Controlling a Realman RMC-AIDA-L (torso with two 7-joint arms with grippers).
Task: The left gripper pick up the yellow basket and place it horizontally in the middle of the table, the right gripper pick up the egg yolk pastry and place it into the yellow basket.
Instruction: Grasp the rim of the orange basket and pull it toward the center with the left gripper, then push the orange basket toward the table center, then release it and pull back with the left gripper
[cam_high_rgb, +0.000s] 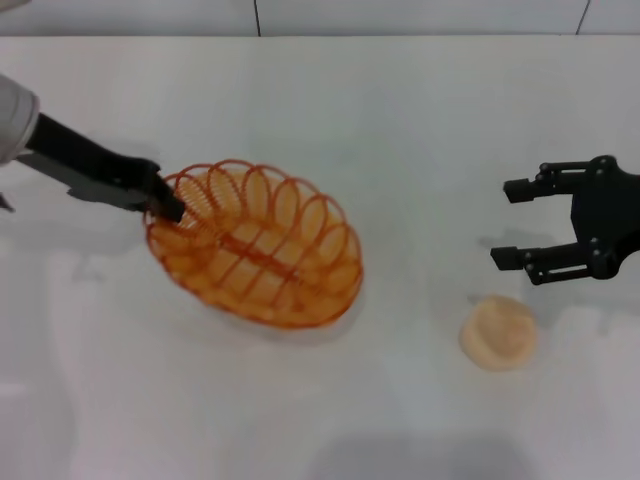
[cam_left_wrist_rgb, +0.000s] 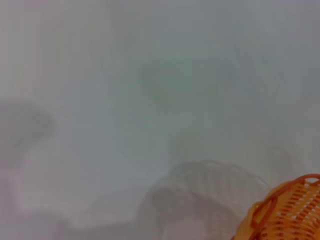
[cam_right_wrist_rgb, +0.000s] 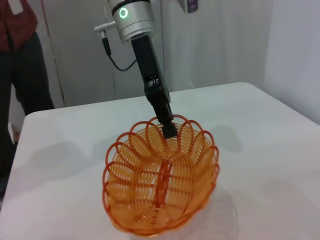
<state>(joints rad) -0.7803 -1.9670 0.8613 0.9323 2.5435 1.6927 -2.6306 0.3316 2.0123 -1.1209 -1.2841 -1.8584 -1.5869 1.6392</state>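
White and plain, the big flat desk (cam_high_rgb: 330, 110) is filling almost the whole head view, with a pale wall running along its far edge.

Over on the left side, the left gripper (cam_high_rgb: 170, 205), a black claw on a silver arm with a green light ring, is reaching in and pinching the looped rim of the yellow basket (cam_high_rgb: 255, 245), an oval orange-yellow wire basket you can see through. Its jaws are closing tight on one loop at the basket's left end. The right wrist view is showing the basket tipping up, with the held end higher and its shadow lying apart under it, so I think it is being carried and is only just touching the desk, if at all. It is sitting a little left of the middle.

To do this step well, the arm should be moving slowly toward the middle, turning the basket so its long side is lying across, and lowering it flat before letting go. Holding only one loop, the basket could be swinging or slipping, so gentle moves are best.

On the right side, the right gripper (cam_high_rgb: 525, 225), another black claw, is waiting above the desk with its jaws wide apart and holding nothing. Just in front of it, the egg yolk pastry (cam_high_rgb: 498, 332), a small round cream bun, is sitting on the desk, well apart from the basket.
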